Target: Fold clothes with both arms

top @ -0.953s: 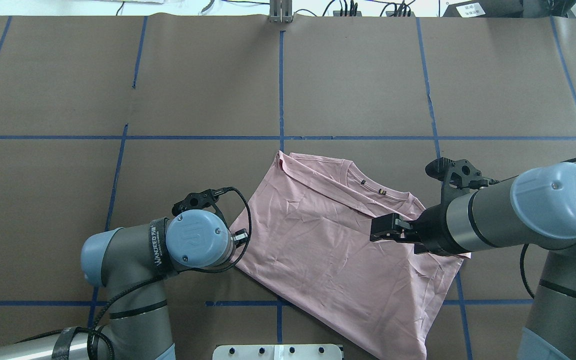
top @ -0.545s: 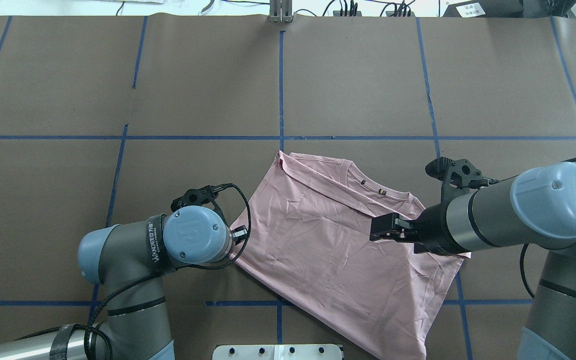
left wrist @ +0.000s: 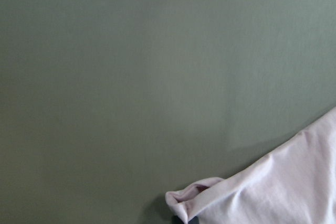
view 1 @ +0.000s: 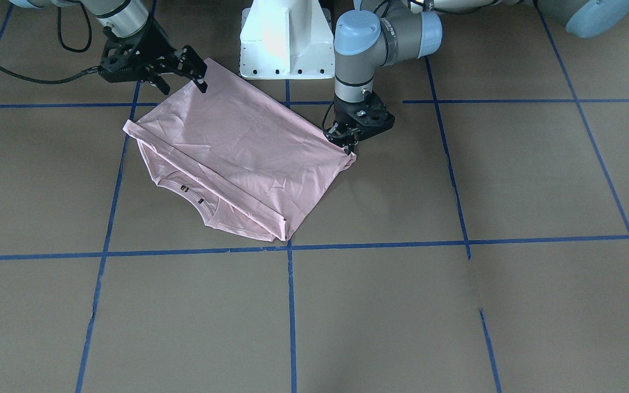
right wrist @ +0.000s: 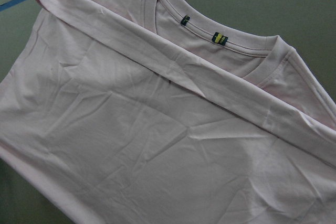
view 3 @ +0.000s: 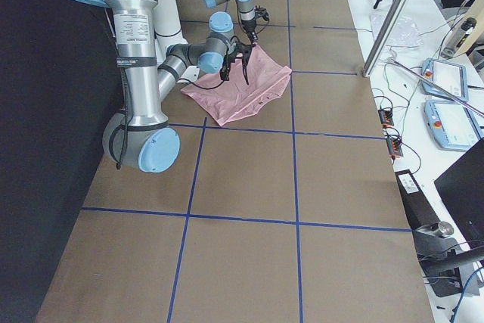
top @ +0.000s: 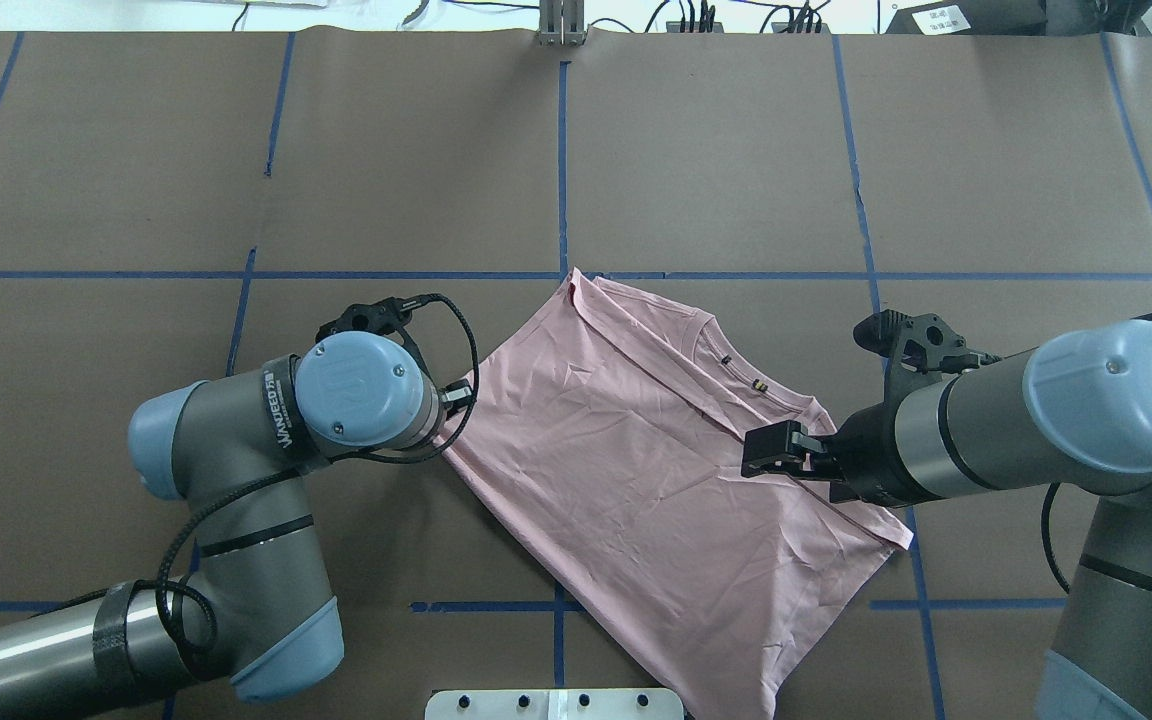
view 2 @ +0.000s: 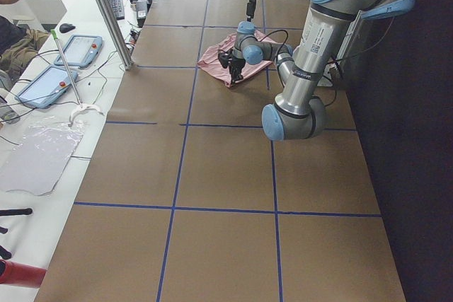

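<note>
**A:** What has just changed on your screen?

**B:** My left gripper (view 1: 346,143) is clamped together on a side corner of the pale pink T-shirt (top: 636,480). It has drawn that corner away from the robot-side edge of the tabletop (top: 736,150). The whole shirt has swung with it. Its far corner now touches the blue tape line (top: 386,275) across the tabletop's middle, where a second ago it lay short of it. The cloth looks flatter, with fewer creases.

**A:** And the other side?

**B:** My right gripper (view 1: 181,82) has barely moved. It hangs over the shirt's opposite side, jaws apart, gripping nothing.

**A:** What does that mean for the fold?

**B:** I judge I'm straightening a half-folded shirt, with a further fold yet to come. It lies in the tabletop's robot-side half, around the centre, and one corner runs toward the robot-side edge.

**A:** Any writing?

**B:** A black strap (top: 277,410) on my left arm (top: 236,500) reads roughly "WANJEED". The blue joint cap (top: 356,390) beside it carries a "UR" mark. Two small tags (right wrist: 220,38) sit inside the collar (right wrist: 252,51), too small to read. No print shows on the cloth.
</note>
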Motion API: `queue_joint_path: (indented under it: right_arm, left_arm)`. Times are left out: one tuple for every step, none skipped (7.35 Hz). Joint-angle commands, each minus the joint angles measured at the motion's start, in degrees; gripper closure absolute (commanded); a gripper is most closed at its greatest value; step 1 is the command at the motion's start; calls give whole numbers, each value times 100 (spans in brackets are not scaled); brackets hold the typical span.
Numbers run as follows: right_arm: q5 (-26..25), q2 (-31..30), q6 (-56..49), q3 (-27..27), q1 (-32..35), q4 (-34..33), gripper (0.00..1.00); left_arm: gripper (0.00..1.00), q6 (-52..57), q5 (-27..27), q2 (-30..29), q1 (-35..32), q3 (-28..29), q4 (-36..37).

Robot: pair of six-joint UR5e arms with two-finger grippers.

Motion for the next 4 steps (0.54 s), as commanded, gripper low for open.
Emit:
queue_joint_path:
  right_arm:
    - [-76, 2, -3, -1, 20, 0, 0]
    - [-94, 2, -3, -1, 29, 0, 0]
    - [-95, 2, -3, -19, 38, 0, 0]
    - [-95, 2, 6, -28, 46, 0, 0]
  left_arm:
    - [100, 471, 34, -60, -502, 616, -742]
    - [100, 717, 34, -234, -748, 880, -876]
    - [100, 955, 34, -531, -951, 1187, -895]
    - [100, 1140, 34, -787, -1101, 1556, -1139]
